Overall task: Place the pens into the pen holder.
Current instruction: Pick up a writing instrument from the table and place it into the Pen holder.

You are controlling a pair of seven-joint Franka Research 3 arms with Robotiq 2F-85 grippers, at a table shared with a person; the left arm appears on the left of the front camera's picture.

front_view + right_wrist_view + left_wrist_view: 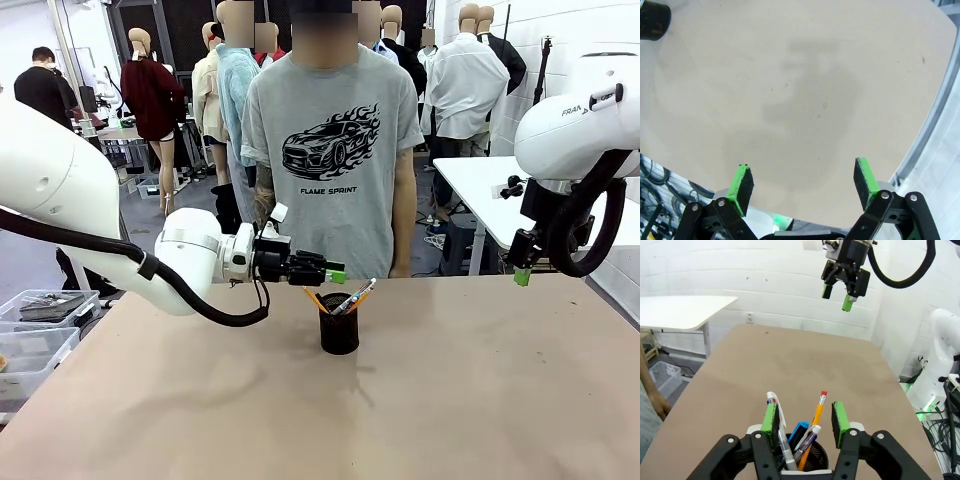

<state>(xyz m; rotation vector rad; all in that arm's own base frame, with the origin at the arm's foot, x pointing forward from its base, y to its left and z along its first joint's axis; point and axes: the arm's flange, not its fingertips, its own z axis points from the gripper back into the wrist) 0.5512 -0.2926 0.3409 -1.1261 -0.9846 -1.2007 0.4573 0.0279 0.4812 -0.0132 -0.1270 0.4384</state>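
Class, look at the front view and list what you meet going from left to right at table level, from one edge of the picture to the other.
Clear plastic bins → left gripper → pen holder with the pens standing in it → right gripper.

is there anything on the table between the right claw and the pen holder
Nothing visible. The right claw hangs open above the table's right side, and the brown surface from there to the pen holder lies bare. The left claw sits just above the holder, beside the pens standing in it, not on that path.
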